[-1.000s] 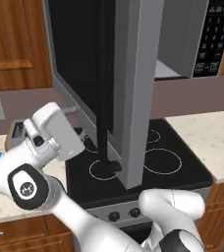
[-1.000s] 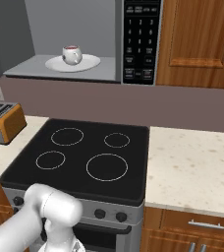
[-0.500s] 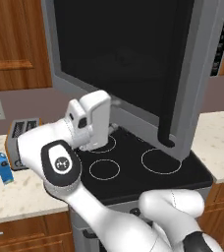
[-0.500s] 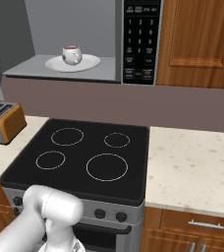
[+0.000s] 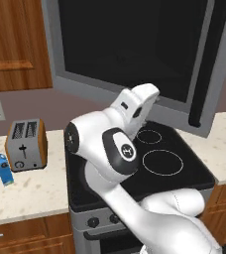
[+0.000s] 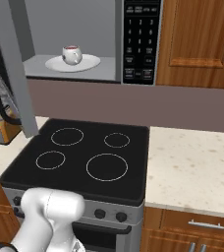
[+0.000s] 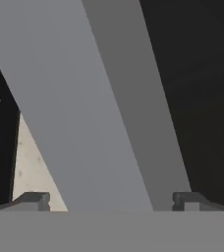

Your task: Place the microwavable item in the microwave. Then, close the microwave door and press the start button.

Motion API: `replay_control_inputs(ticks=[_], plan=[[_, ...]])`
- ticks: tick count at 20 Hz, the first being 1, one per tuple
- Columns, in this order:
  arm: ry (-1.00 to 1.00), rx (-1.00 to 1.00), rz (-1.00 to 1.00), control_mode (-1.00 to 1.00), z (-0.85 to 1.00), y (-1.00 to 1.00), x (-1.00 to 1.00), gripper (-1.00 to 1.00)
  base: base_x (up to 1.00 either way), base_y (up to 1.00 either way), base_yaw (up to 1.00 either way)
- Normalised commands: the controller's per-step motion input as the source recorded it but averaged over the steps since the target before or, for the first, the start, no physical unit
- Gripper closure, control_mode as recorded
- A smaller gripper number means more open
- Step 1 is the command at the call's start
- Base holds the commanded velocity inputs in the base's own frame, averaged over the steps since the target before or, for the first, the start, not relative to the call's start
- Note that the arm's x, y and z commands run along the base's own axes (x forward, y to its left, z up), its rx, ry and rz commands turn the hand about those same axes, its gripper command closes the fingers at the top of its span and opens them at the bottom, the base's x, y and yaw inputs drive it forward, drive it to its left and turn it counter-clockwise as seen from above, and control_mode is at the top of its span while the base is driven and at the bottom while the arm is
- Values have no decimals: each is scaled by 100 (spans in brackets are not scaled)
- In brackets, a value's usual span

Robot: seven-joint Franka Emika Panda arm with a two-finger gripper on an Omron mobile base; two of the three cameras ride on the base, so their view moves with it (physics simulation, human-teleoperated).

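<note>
- You had the fingers [image 7: 112, 201] spread as wide as they go, with nothing between them; in the hand view the two dark tips stood far apart, pointing at the grey frame of the microwave door [image 7: 84, 108]
- In the left base view you could see the microwave door [image 5: 135, 54] swung partway out over the stove [image 5: 154, 158], its dark glass facing the camera and its long black bar handle [image 5: 209, 64] running down the edge to the right
- The arm's hand [image 5: 135, 106] sat close against the lower grey frame of that door, just above the stove; whether it touched the frame you could not tell
- The white mug [image 6: 71, 54] rested on a white plate [image 6: 72, 63] inside the microwave [image 6: 84, 44], above the stove and left of the black keypad strip [image 6: 142, 39]; its reddish inside showed at the top
- From the right base view the door's edge [image 6: 11, 69] rose at the left of the stove, leaving the cavity open
- The toaster [image 5: 27, 145] stood on the tabletop [image 5: 30, 188] left of the stove, and the blue carton [image 5: 4, 168] stood just beyond it, further from the stove
</note>
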Motion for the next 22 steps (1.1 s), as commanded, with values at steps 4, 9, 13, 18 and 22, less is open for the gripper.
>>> replay_control_inputs(ticks=[4, 9, 13, 18, 22], plan=[[0, 4, 24, -100, 16, -49, 10, -100, 0, 0, 0], [0, 5, 42, -100, 1, -34, 28, -100, 0, 0, 0], [1, 5, 46, -100, 4, -8, 55, -100, 0, 0, 0], [14, 2, 35, -100, 13, 0, 63, -100, 0, 0, 0], [26, 0, 21, -100, 19, 0, 65, -100, 0, 0, 0]])
